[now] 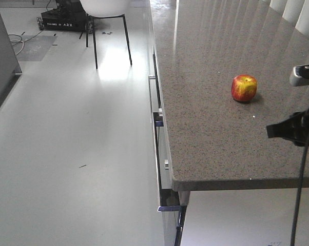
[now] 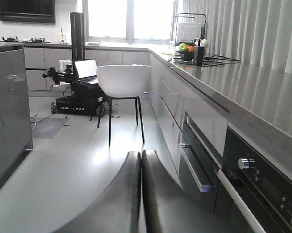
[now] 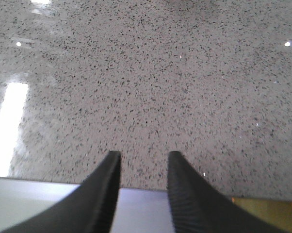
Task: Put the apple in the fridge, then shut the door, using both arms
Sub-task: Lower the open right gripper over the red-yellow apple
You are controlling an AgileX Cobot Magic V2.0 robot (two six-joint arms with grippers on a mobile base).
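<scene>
Filling most of the right wrist view, the speckled countertop (image 1: 211,128) has the right gripper (image 3: 144,155) above its edge, fingers a little apart, cut off below. The left gripper (image 2: 141,155), only partly seen, is pressed together, empty. The apple (image 1: 244,88) stands on the countertop.

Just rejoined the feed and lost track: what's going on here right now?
Nothing is held yet. The apple sits alone on the speckled countertop, untouched. The right end effector hovers open over the countertop's near edge, with no apple in its wrist view. The left end effector is shut and empty, pointing down the kitchen aisle toward a white chair.
</scene>
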